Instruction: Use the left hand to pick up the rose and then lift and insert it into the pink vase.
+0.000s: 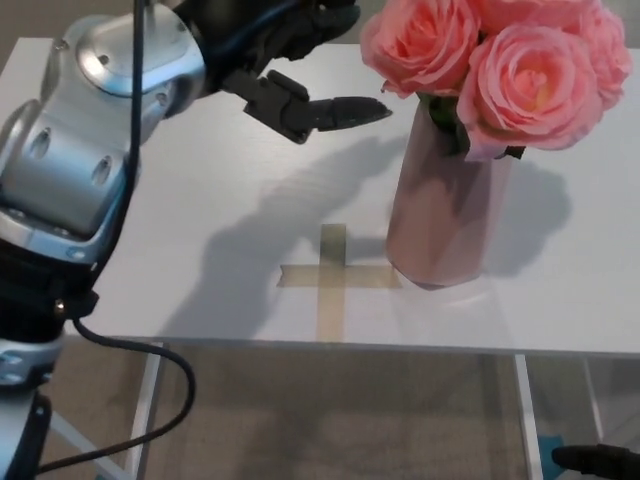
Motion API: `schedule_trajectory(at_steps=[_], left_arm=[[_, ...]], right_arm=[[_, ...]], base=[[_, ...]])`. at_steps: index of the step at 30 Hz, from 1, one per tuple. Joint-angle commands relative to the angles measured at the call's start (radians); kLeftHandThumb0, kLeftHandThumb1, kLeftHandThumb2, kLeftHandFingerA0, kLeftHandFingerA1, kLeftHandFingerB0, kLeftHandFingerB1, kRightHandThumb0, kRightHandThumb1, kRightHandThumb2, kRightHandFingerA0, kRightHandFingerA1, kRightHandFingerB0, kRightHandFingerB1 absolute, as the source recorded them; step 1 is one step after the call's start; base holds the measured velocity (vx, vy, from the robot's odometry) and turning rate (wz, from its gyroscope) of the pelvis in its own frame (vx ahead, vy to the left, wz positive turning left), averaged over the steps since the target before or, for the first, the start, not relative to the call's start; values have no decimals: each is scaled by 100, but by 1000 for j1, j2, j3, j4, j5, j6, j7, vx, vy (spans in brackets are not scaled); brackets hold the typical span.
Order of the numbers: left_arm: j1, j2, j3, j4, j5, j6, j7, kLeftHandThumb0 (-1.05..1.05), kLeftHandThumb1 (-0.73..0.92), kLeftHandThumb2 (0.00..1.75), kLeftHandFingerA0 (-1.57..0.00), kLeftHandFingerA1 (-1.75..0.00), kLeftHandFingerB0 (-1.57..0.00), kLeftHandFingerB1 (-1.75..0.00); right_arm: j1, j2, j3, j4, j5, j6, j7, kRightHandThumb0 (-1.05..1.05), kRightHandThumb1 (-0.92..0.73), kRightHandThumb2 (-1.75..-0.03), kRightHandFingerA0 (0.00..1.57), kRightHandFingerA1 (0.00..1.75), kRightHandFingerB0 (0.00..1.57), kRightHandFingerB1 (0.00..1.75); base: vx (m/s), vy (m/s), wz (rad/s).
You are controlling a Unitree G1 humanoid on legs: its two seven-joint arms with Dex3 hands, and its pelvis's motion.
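Note:
The pink vase (447, 218) stands upright on the white table, right of a tape cross. Pink roses (500, 55) fill its mouth, their blooms above the rim and green leaves at the neck. My left hand (300, 70) hovers to the left of the blooms, apart from them, open, its black fingers (345, 110) pointing right toward the vase with nothing between them. The silver left arm (90, 150) comes in from the left. A black fingertip of my right hand shows at the lower right edge.
A tape cross (332, 272) marks the white table (180, 250) near its front edge. A black cable (150, 400) hangs from the arm below the table edge. A dark finger of my right hand is above the floor at the lower right.

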Motion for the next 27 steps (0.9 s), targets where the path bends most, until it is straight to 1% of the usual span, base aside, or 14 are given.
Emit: schedule_trajectory(at_steps=[1,8,12,16,21,23,24,25,26,27], left_arm=[[14,56,7,14,36,-71,-69,-73,38,84,0,0,0,-3],[80,149,91,39,20,-123,-109,-73,39,83,0,0,0,-3],[127,176,136,32,12,-146,-114,-73,39,83,0,0,0,-3],[242,215,238,-11,-21,-194,-129,-73,40,82,0,0,0,-3],[444,221,376,-118,-68,-276,-140,-72,40,82,0,0,0,-3],[560,210,452,-203,-96,-293,-131,-63,35,80,0,-14,0,-16],[580,207,465,-221,-98,-294,-128,-63,35,80,0,-14,0,-16],[693,172,524,-303,-106,-317,-100,-32,17,80,0,-48,0,-46],[803,135,577,-379,-115,-335,-80,-28,19,81,-7,-49,-6,-48],[864,115,603,-416,-120,-342,-76,-26,19,81,-10,-50,-9,-49]], right_arm=[[-1,-6,6,9,-7,23,10,-26,-57,-56,63,48,58,45],[1,-3,4,8,-4,23,-5,-27,-57,-56,64,49,58,45],[8,-4,4,8,-7,22,-19,-28,-57,-56,64,49,58,45],[19,-2,8,7,-13,8,-46,-28,-56,-56,62,48,58,45],[32,-5,14,9,-17,-1,-59,-28,-56,-56,61,47,57,44],[35,-8,9,9,-12,-7,-60,-28,-56,-56,60,47,56,44],[35,-8,9,9,-11,-8,-61,-28,-56,-56,60,47,56,44],[42,-11,7,10,-10,-10,-62,-27,-57,-57,60,47,57,44],[46,-11,6,13,-10,-10,-66,-27,-57,-56,60,47,57,44],[53,-11,9,15,-12,-10,-69,-27,-57,-56,60,47,57,44]], base=[[0,0,0],[0,0,0],[0,0,0],[0,0,0],[0,0,0],[0,0,0],[0,0,0],[0,0,0],[0,0,0],[0,0,0]])
